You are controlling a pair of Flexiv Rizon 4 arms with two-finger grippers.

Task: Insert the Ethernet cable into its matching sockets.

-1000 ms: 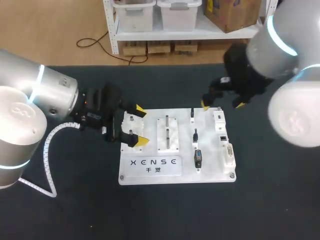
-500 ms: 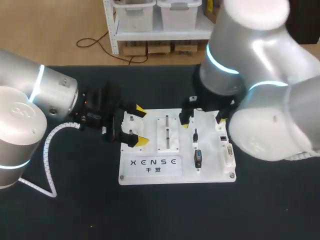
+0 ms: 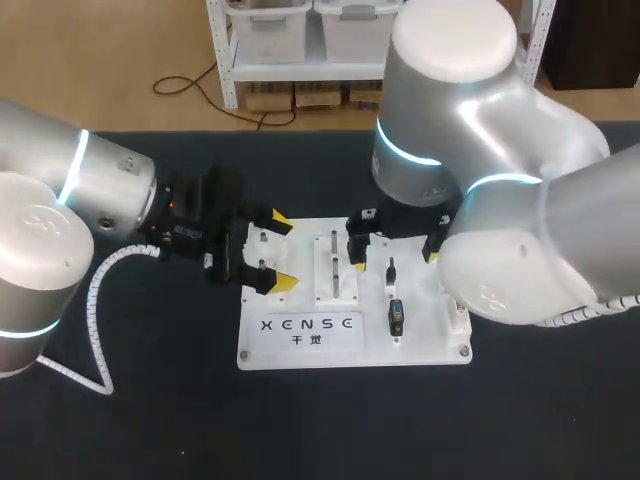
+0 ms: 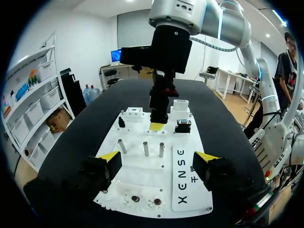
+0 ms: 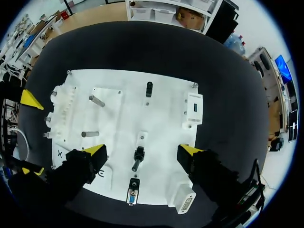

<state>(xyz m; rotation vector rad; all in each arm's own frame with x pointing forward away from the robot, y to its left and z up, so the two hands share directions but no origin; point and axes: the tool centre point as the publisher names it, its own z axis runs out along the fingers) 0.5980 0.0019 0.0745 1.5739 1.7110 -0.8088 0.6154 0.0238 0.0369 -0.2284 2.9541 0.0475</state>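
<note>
A white connector board lies mid-table on black cloth. My right gripper hangs open above the board's right half. In the right wrist view its fingers straddle a short black plug on the board without touching it. A second black plug stands farther ahead. I cannot tell which piece is the Ethernet one. My left gripper is open at the board's left edge. Its wrist view shows the left gripper low over the board with nothing between its fingers.
Three metal pegs stand on a raised block at the board's middle. A blue-faced connector sits near the front, and a white socket block lines the right edge. My right arm hides the board's back right corner.
My right arm has swung in from the back right to above the board's right half, its gripper staying open. The left arm has not moved.
</note>
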